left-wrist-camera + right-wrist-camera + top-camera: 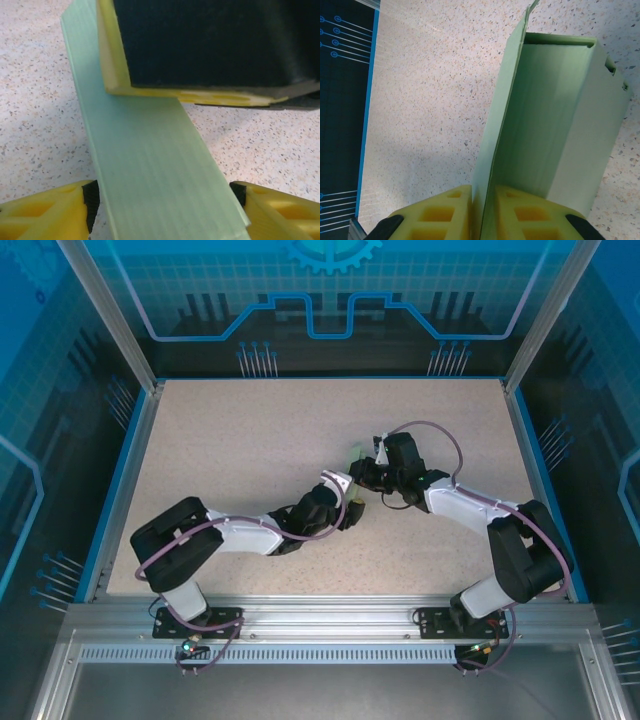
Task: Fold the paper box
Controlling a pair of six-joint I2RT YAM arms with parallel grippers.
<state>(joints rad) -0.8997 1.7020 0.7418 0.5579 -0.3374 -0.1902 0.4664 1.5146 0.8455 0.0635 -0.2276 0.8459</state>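
Paper box (560, 125) near desk (250, 440) centre. Right end effector (482, 195) pinching box side panel. Left end effector (165, 200) spread astride box body, pads just beside edges. Step tip: right anchors; left closes squarely and lightly, since thin card likely crushes.

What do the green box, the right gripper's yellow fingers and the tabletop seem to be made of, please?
The paper box: thin matte card, probably; faint parallel ribbing and sharp creases. The right gripper's yellow fingers: moulded or printed plastic, judging by the open cells, semi-matte. The tabletop: speckled beige, stone-like or laminate; I cannot tell which.
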